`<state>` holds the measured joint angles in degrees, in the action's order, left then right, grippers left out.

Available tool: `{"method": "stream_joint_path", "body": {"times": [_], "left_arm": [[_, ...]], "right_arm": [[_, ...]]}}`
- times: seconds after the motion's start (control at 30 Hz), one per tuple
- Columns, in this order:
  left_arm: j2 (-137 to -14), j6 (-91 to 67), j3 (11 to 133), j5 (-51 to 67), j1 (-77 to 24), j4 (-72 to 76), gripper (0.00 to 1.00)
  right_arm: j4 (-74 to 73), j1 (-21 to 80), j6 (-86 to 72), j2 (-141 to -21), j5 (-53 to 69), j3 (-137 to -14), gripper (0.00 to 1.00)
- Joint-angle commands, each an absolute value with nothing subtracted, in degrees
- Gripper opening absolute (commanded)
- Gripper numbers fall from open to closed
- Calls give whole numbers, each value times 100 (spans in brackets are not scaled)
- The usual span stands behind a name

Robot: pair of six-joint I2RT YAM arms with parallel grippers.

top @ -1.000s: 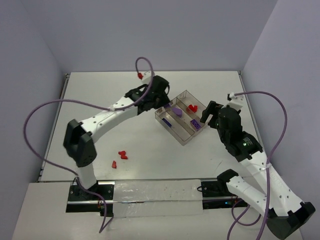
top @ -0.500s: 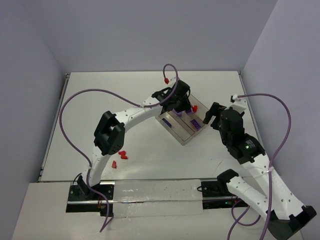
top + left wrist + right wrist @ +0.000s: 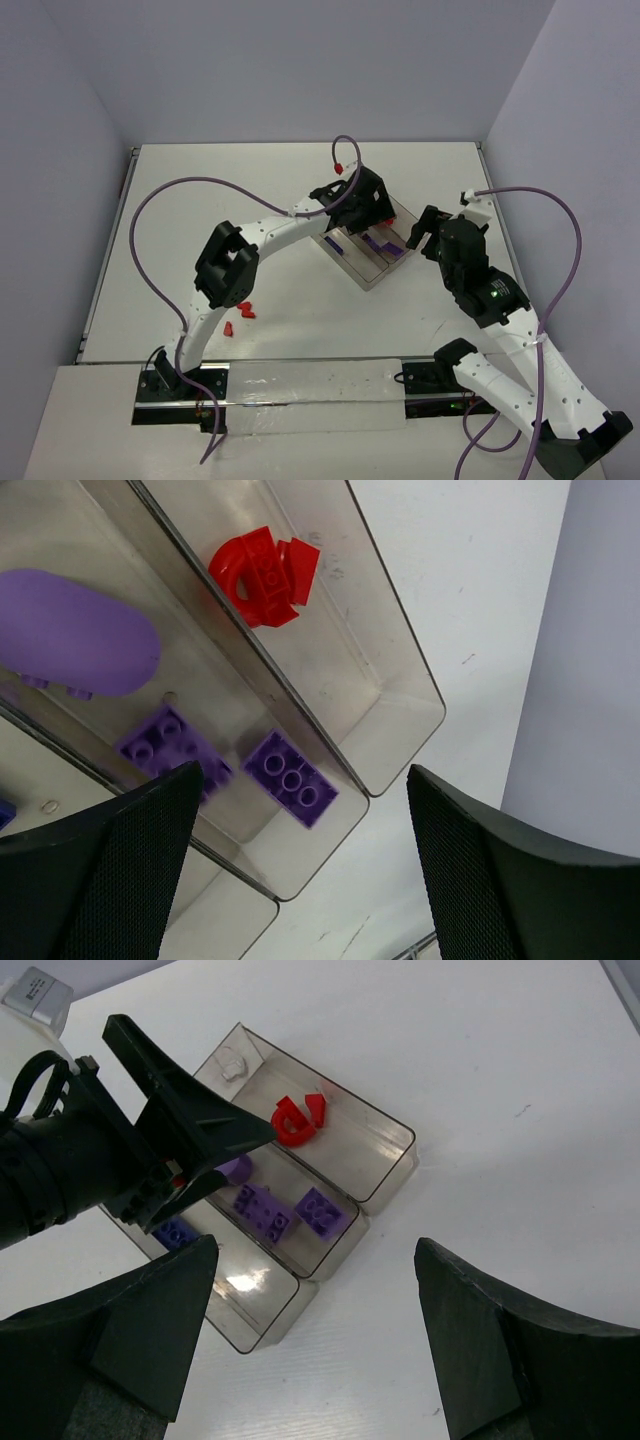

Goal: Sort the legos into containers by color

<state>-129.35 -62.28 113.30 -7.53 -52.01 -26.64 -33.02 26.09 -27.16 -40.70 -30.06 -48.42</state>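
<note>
White matte table (image 3: 280, 190), pale lilac walls (image 3: 300, 60). Clear hard-plastic tray (image 3: 366, 276), right of centre, with long compartments split by thin dividers.

Top view: the left gripper (image 3: 362, 208) hangs over the tray and hides part of its contents. A few loose red legos (image 3: 240, 313) lie on the table near left, well apart from the tray.

Left wrist view, close: a red cluster (image 3: 262, 572), a curved piece against an angular one, sits in the far-right compartment. The middle compartment holds two studded purple bricks (image 3: 290, 778) and a smooth rounded purple piece (image 3: 75, 630). The left gripper's fingers (image 3: 120, 870) are wide apart with nothing between them.

Right gripper (image 3: 315, 1248), just right of the tray, is likewise spread and empty. Its view shows the left gripper's black body covering the tray's left part.

Purple cables (image 3: 150, 215) loop off both arms.
</note>
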Motion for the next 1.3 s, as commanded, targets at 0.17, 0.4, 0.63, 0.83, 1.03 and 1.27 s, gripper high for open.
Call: {"method": "stream_joint_path", "body": {"times": [0.17, 0.4, 0.63, 0.83, 1.03, 1.27], "left_arm": [[-11858, -5651, 11125, -1479, -5315, -3010, 87], [-9505, -5830, 8570, -3058, -5204, -3743, 86], [-7655, -7107, 5983, -3396, -4884, -5045, 80], [-7010, -7992, 4857, -2963, -4785, -5470, 75], [-7108, -8329, 4336, -2460, -4781, -5213, 69], [-7349, -8234, 4171, -2285, -4781, -4778, 56]], "right_arm": [[-3329, 2583, -2725, -4095, -3066, -5061, 87], [-3162, 2582, -2740, -4174, -2807, -4982, 87], [-2877, 2584, -2798, -4412, -2367, -4925, 87], [-2754, 2593, -2830, -4580, -2112, -4961, 87], [-2775, 2595, -2828, -4577, -2100, -4977, 87], [-2805, 2602, -2839, -4553, -2118, -4940, 87]]}}
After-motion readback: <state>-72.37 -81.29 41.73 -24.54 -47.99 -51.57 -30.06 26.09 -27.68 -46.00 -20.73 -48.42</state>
